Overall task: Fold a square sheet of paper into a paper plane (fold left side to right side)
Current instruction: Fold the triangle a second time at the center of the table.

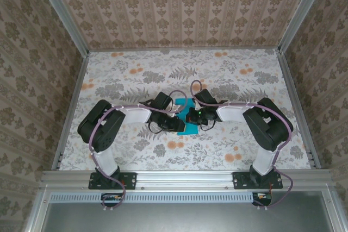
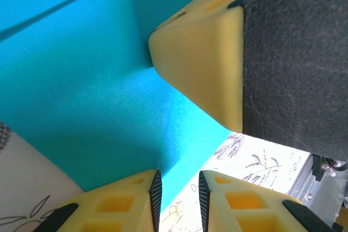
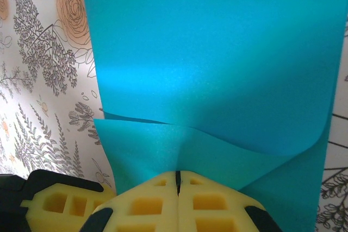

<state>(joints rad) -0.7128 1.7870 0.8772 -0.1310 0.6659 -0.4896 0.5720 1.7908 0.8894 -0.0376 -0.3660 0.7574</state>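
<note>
The sheet (image 1: 186,129) lay at the middle of the tabletop (image 1: 136,74), between the two pincers. It was not flat. In the right wrist view the sheet (image 3: 217,52) rose off the floral tabletop (image 3: 43,80), and two raised layers converged on a point at the fingertips.

Right pincer (image 3: 176,176): clenched, jaws pressed together with no gap, grasping the sheet where those layers met. From above, the right pincer (image 1: 194,118) sat over the sheet's right part. In the left wrist view one of its fingers (image 2: 201,63) pressed into a bend in the sheet (image 2: 81,80).

Left pincer (image 2: 178,186): released, jaws standing narrowly apart. A lower edge of the sheet reached the gap, and tabletop (image 2: 22,161) showed through beside it. From above, the left pincer (image 1: 173,119) sat at the sheet's left edge, just beside the right one.

Both arms reached inward from their bases at the near edge.
</note>
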